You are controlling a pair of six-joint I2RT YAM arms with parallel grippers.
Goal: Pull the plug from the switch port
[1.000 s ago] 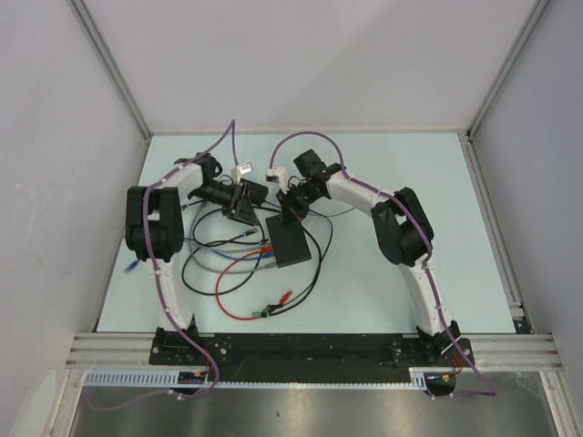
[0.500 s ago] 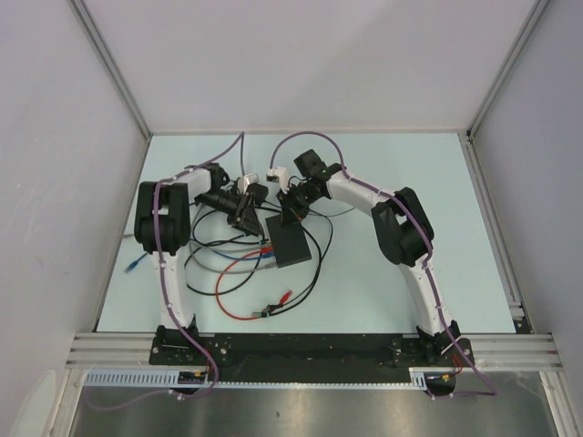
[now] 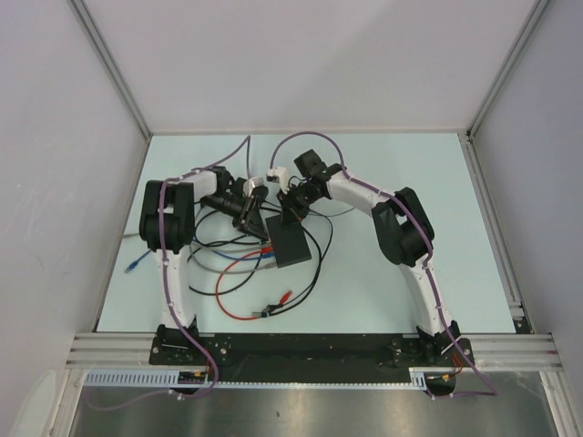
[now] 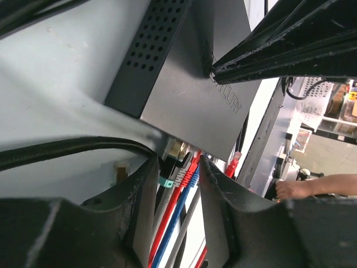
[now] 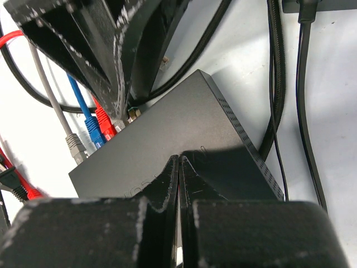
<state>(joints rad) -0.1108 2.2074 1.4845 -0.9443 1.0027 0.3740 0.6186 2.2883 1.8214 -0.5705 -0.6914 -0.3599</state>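
From up top I count one switch point(image 3: 290, 244), flat and black, lying near the middle of the pale table point(image 3: 410, 182) in a tangle of leads. Both arms reach in to it, so I have two pincers to report.

The right gripper point(image 3: 293, 217) sits at the switch's 12 o'clock end. On its own wrist camera the two fingers point(image 5: 150, 190) are pressed together with only a hairline slit between them, and their tips rest on the switch's top face. They pinch nothing.

The left gripper point(image 3: 248, 211) is at about 10 o'clock from the switch, its nose at the socket edge. On the left wrist camera its fingers point(image 4: 139, 212) stand spread, one either side of a small bundle of leads that runs up to that edge. The gap is nearly filled by the bundle, and I cannot tell whether the pads actually touch it.

On the right wrist camera I count three coloured plugs side by side on the switch's 10 o'clock edge: one red plug point(image 5: 105, 124), one blue plug point(image 5: 93, 131) and one grey plug point(image 5: 75, 149). The left pincer's near finger comes down just beside the red one. On the left wrist camera a further red connector point(image 4: 234, 163) lies outside the gap, at 3 o'clock of it
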